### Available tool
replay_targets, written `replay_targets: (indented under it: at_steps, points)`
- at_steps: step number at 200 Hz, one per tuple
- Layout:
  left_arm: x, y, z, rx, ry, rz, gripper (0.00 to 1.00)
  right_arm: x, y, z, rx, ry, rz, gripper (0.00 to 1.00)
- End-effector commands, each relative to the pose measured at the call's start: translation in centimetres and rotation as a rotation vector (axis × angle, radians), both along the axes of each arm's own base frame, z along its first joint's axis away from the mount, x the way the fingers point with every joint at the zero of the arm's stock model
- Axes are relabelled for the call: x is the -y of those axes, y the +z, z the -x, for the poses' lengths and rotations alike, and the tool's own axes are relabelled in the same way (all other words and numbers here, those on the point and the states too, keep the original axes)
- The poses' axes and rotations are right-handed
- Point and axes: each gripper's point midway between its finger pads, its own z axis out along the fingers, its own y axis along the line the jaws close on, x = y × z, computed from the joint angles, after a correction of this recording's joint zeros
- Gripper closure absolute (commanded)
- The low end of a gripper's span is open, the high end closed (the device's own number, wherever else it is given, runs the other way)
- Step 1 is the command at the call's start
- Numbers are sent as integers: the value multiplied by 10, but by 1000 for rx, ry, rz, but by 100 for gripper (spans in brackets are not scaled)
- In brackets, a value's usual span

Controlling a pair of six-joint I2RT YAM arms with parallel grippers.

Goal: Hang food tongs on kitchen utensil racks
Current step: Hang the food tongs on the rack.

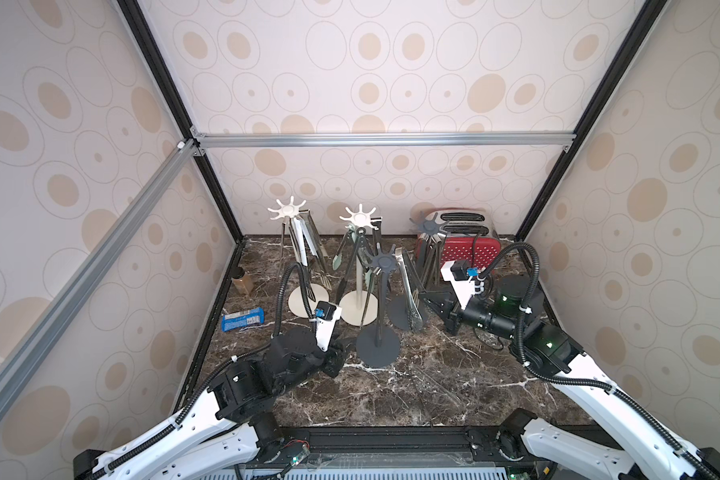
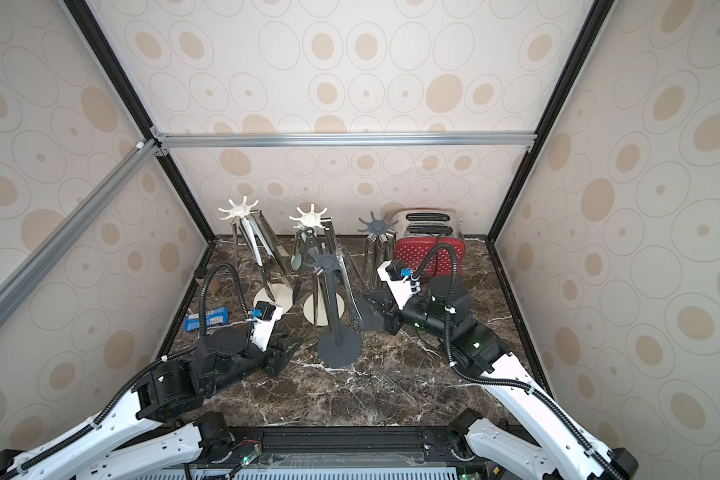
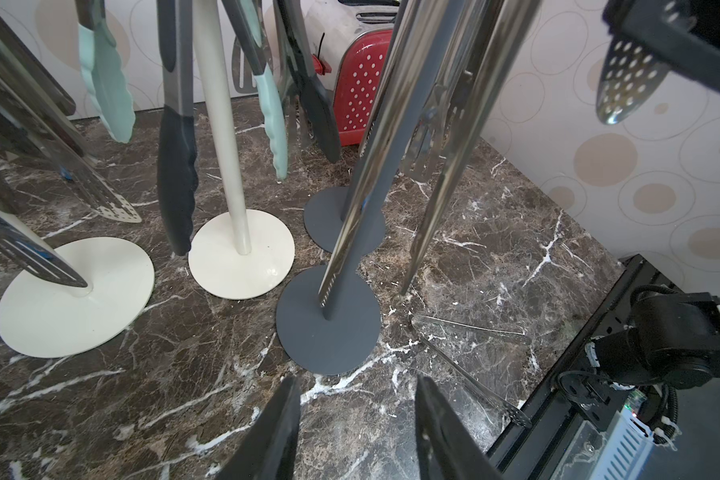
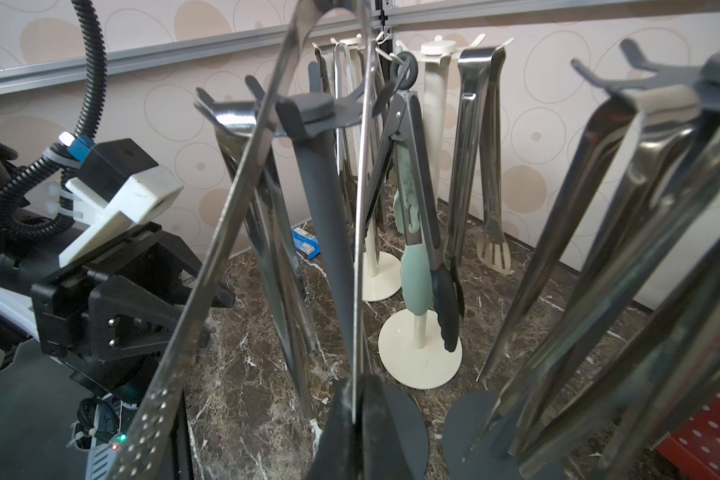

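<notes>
Four kitchen utensil racks stand at the back: two cream-white and two dark grey. Several food tongs hang from them, among them steel ones, pale green-tipped ones and black-tipped ones. My right gripper is shut on one thin arm of steel tongs with perforated tips. Their upper end rises beside the near dark grey rack's crown. My left gripper hovers well above the table, open and empty, just in front of that rack's round base.
A red and silver toaster stands at the back right. A blue packet and a small brown jar lie by the left wall. The rack bases crowd together mid-table. Patterned walls close three sides.
</notes>
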Motion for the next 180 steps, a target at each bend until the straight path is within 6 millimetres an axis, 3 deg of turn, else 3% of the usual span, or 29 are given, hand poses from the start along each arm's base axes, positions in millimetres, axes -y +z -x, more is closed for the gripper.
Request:
replay_targets:
  at_steps: [1,180]
  points:
    - [-1,6,-1,19,-3,2,55,-6,-3,2,4,15,-10,100]
    - [3,7,0,17,-18,11,54,-8,-64,6,-119,-2,54,99]
